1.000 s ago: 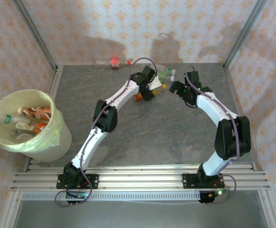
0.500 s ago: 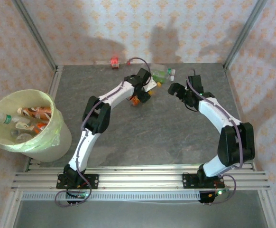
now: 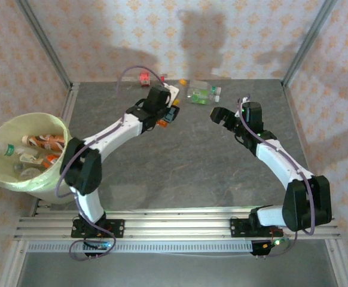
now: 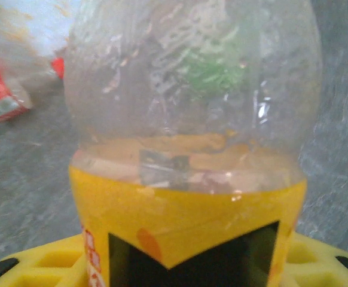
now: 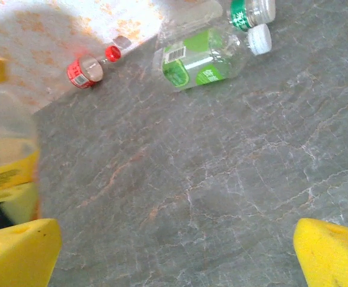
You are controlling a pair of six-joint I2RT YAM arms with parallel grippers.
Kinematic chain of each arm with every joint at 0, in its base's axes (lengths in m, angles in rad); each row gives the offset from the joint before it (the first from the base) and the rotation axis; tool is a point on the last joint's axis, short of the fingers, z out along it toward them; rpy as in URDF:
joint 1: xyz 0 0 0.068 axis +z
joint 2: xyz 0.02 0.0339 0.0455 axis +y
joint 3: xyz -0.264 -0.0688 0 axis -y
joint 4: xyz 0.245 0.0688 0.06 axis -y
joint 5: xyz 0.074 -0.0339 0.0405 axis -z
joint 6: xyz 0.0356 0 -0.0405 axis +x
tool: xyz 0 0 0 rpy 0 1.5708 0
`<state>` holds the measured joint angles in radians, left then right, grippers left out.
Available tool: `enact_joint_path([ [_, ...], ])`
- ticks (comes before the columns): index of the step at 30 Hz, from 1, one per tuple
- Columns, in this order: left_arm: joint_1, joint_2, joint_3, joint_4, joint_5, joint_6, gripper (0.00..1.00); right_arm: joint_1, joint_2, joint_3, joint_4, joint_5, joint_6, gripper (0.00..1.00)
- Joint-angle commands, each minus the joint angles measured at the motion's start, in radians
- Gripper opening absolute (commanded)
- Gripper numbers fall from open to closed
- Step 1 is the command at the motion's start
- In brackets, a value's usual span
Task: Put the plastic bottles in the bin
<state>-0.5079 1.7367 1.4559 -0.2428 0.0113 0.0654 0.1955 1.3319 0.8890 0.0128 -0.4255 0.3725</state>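
We see the left gripper (image 3: 165, 112) clamped on a yellow-labelled bottle (image 4: 186, 137). The bottle's clear body sits between the yellow fingers (image 4: 317, 248), toward the back of the table (image 3: 180, 161). The right gripper (image 3: 217, 115) hangs over bare table with its jaws spread wide and nothing between them. Beyond it two green-labelled bottles (image 5: 201, 57) lie side by side (caps toward the right of the right wrist view). A red-labelled bottle (image 5: 81, 72) lies by the back wall. The bin (image 3: 72, 173) stands off the table's left edge, well apart from both grippers, with several bottles (image 3: 39, 143) lying inside.
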Motion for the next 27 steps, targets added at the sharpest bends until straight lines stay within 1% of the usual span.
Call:
enact_joint_path([
  [1,0.006,-0.096,-0.009,-0.029,-0.092,-0.066,0.52,-0.002,-0.017,-0.009,0.104,-0.029,-0.001,1.0],
  [5,0.006,-0.198,-0.019,-0.101,-0.16,-0.098,0.52,-0.001,-0.011,-0.011,0.155,-0.041,0.016,1.0],
  [10,0.009,-0.324,-0.038,-0.189,-0.302,-0.113,0.52,0.007,-0.009,-0.024,0.186,0.006,0.016,1.0],
  [13,0.019,-0.378,-0.033,-0.255,-0.37,-0.133,0.52,0.007,-0.007,-0.029,0.197,0.009,0.038,0.99],
  [18,0.052,-0.473,-0.005,-0.36,-0.431,-0.159,0.53,0.007,0.012,-0.025,0.207,0.0,0.088,0.99],
  [20,0.084,-0.501,0.018,-0.42,-0.466,-0.15,0.53,0.006,0.027,-0.013,0.198,-0.021,0.096,0.99],
  [24,0.213,-0.549,0.077,-0.55,-0.456,-0.157,0.53,0.007,0.066,0.028,0.179,-0.098,0.091,0.99],
  [27,0.27,-0.583,0.125,-0.62,-0.5,-0.127,0.53,0.007,0.092,0.048,0.183,-0.109,0.106,0.99],
])
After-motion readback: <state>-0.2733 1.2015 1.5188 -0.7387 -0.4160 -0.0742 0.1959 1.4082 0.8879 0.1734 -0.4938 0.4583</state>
